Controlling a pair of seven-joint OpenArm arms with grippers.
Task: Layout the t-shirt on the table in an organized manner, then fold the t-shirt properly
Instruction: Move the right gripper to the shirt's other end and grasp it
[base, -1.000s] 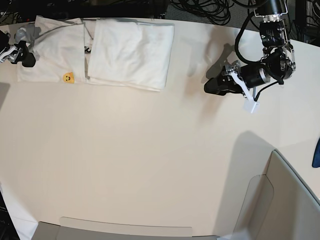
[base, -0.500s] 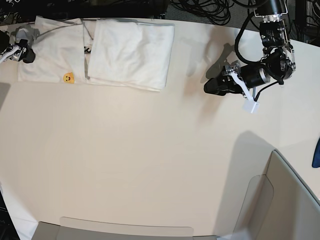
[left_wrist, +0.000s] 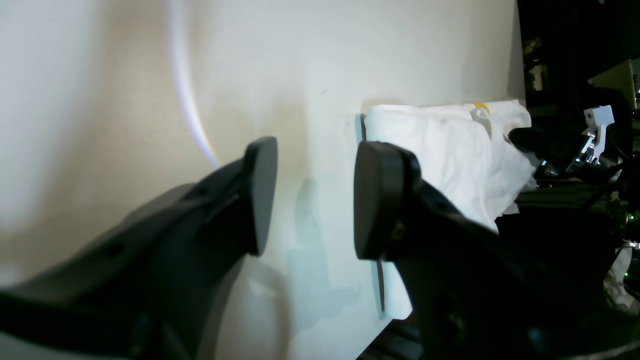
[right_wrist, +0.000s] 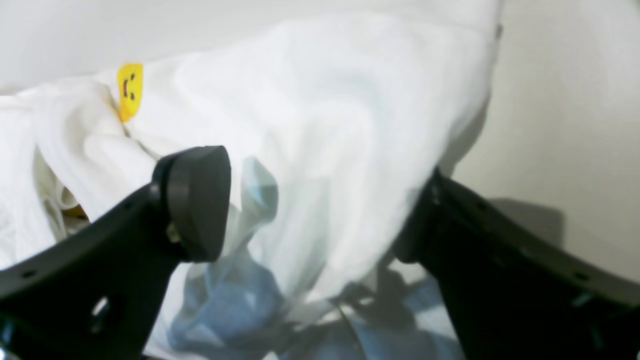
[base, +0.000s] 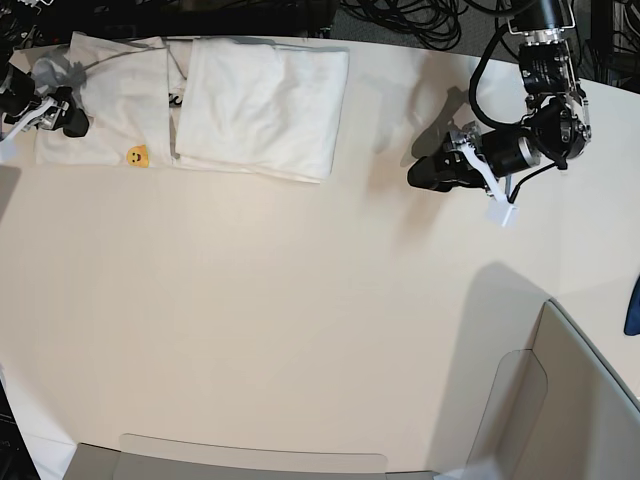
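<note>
Between my right gripper's (right_wrist: 310, 210) spread fingers (right_wrist: 197, 200) lies the t-shirt (right_wrist: 320, 125), its loose white edge draped over the far finger, nothing pinched. Just beyond the near finger sits the yellow smiley tag (right_wrist: 129, 90). My left gripper (left_wrist: 310, 195) hangs with fingers apart over bare table (base: 300, 330), the shirt well beyond its fingertips. I judge the fold mostly done: one side is doubled into a neat panel, the end by my right fingers is rumpled and needs folding over.

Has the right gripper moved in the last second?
Yes. In the base view the right gripper has shifted slightly inward over the t-shirt, nearer its yellow tag than before.
</note>
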